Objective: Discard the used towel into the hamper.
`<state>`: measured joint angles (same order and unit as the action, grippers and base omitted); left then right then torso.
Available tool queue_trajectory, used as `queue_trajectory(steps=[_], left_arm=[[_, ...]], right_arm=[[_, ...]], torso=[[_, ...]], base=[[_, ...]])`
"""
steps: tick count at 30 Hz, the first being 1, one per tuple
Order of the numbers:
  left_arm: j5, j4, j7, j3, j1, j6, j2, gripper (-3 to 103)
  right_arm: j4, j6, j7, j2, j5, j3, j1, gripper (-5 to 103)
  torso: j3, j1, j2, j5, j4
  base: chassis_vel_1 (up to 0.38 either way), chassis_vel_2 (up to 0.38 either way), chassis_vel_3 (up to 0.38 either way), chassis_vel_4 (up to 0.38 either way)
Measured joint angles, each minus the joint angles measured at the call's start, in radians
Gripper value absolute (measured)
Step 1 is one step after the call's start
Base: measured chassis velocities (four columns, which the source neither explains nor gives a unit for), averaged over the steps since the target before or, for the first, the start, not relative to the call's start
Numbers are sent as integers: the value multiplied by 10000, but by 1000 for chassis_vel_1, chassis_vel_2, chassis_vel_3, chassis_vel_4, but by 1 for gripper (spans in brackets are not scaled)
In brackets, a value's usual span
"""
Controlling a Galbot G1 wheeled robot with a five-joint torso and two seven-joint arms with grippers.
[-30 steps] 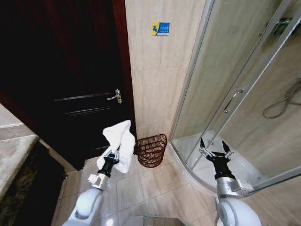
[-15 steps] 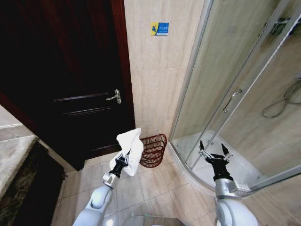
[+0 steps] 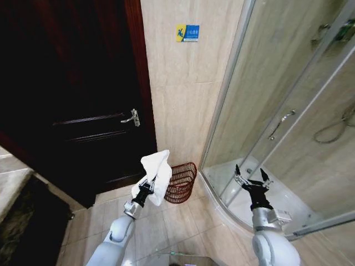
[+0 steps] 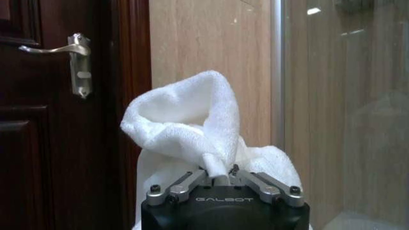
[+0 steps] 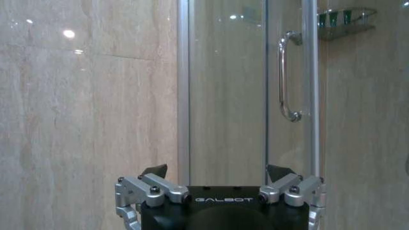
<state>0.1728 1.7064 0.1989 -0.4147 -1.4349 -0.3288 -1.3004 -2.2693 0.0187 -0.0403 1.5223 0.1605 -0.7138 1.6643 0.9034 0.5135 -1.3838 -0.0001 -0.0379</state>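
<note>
left hand [image 3: 147, 183] pinching white towel [image 3: 156, 173] just beside hamper [image 3: 182, 183]; right hand [image 3: 251, 178] spread, idle.

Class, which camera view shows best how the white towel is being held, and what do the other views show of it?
The left wrist view: the left gripper is shut on the towel, pinching a fold up close. The head view shows the towel raised beside the hamper. The right wrist view faces the shower door instead.
</note>
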Motion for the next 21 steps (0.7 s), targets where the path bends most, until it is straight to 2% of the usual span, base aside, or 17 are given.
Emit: queue_trajectory(steps=[8,17,21], left_arm=[[-95,227,-27,-135,-285,-7,-90,8],[-86,257,-81,-181,-273,-56,-37,8],[-44,442,-128,-379,-266,47,-61,8]], right_arm=[[156,-73,-19,-55,148,-7,16,100],[182,41,-46,-62,126,-11,142,100],[331,68,-35,185,-55,10,223,100]], torso=[[-282,-269,527,2,0],[-546,-473,1012,1,0],[-722,-619,1325,1,1]], base=[[22,-25,-19,23],[0,0,0,0],[0,0,0,0]])
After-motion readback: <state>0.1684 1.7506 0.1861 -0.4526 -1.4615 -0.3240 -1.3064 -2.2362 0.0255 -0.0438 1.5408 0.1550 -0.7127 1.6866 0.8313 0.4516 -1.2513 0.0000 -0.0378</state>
